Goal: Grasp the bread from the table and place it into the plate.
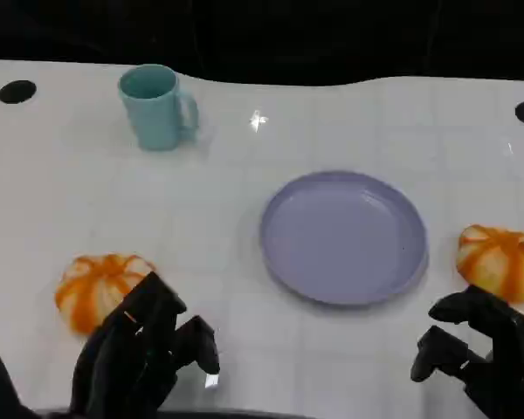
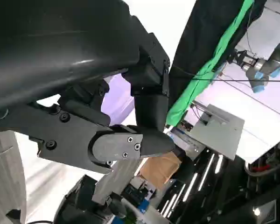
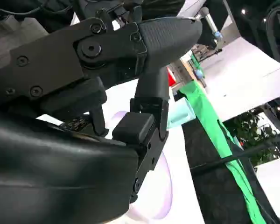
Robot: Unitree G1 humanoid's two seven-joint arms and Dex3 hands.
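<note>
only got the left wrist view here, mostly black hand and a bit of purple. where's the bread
Observer: Two striped orange breads on the table. One bread lies just beyond the left hand; the other bread sits near the right hand.
Operator: is either hand holding one
Observer: No. In the head view both hands hold nothing, with the fingers loosely bent and apart.
Operator: that purple, is it the plate
Observer: Likely. The purple plate lies between the two breads, with nothing on it.
Operator: anything else up there
Observer: A teal mug stands at the far side, beyond the left bread, well apart from the plate.
</note>
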